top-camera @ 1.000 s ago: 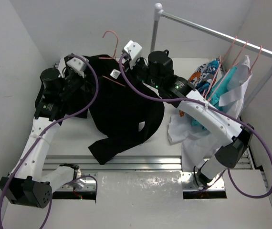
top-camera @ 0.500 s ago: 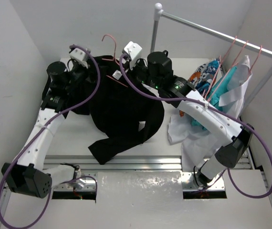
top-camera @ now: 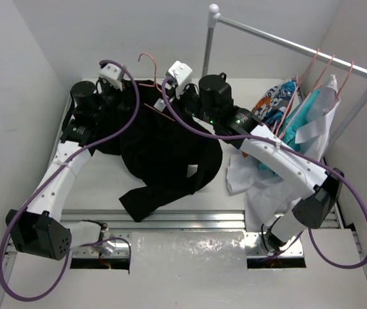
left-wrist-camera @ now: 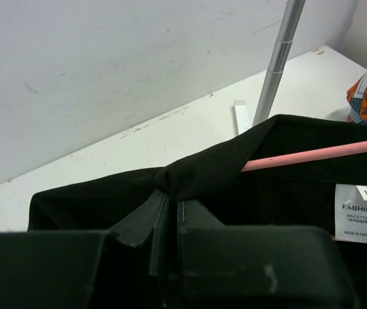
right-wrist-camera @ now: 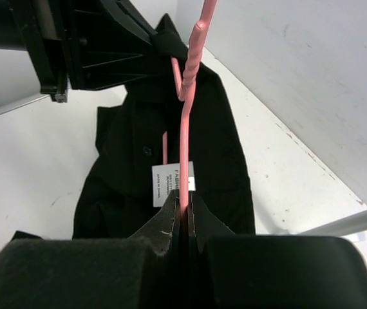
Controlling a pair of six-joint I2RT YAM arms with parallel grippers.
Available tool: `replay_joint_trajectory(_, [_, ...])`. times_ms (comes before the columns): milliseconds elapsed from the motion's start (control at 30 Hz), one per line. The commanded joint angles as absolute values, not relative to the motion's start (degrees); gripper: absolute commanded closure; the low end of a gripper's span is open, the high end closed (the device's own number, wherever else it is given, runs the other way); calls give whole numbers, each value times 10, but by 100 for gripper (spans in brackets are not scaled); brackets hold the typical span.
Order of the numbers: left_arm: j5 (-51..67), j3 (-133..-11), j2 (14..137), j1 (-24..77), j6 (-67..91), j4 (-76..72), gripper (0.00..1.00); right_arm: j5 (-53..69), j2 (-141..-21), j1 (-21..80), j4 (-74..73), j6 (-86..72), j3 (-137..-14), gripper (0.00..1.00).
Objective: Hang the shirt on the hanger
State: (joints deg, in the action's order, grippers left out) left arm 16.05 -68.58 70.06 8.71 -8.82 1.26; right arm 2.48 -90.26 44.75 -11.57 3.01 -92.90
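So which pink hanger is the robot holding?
The hanger tucked in the black shirt, pinched by the right gripper. The other hangers hang on the rail carrying clothes.

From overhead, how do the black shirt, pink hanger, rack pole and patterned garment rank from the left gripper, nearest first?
1. black shirt, pinched in the left gripper
2. pink hanger, just right of it
3. rack pole, farther right, at the back
4. patterned garment, far right on the rail

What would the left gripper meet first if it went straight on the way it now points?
The shirt: the left gripper is shut on a fold of it. Past that fold, probably the table, then the wall; depth is unclear.
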Motion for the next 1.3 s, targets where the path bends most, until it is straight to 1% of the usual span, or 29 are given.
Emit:
replay_joint_trajectory(0, [142,-691,679,95,-99,-1,100,2,-885,451,-71,32,-938,100])
replay_joint_trajectory(67, [139,-695,670,94,-108,23,100,-28,-897,443,-97,51,-956,100])
replay_joint_trajectory(200, [159,-706,643,81,-124,43,100,-4,-912,394,-134,16,-960,100])
replay_joint_trajectory(333, [186,-708,640,19,-114,41,100,-16,-893,369,-119,4,-919,100])
replay_joint_trajectory(433, [234,-713,645,-27,-98,42,100,-28,-884,364,-115,8,-910,100])
replay_joint_trajectory(667, [272,-684,644,-26,-108,47,100,-34,-872,369,-97,11,-900,100])
replay_joint_trajectory(800, [380,-662,630,-12,-140,54,100,-61,-866,389,-69,33,-879,100])
replay_joint_trajectory(833, [380,-658,625,22,-151,59,74,-65,-867,395,-62,45,-872,100])
replay_joint_trajectory(867, [374,-651,614,43,-168,72,58,-72,-867,406,-51,48,-868,100])
replay_joint_trajectory(900, [364,-649,610,80,-199,81,47,-76,-870,410,-46,51,-867,100])
replay_joint_trajectory(933, [366,-645,605,91,-209,87,39,-77,-872,413,-37,52,-867,100])
replay_joint_trajectory(1033, [391,-649,590,98,-206,96,37,-88,-876,427,-18,71,-858,100])
replay_joint_trajectory(1267, [320,-686,597,98,-204,102,39,-52,-841,439,52,105,-783,100])
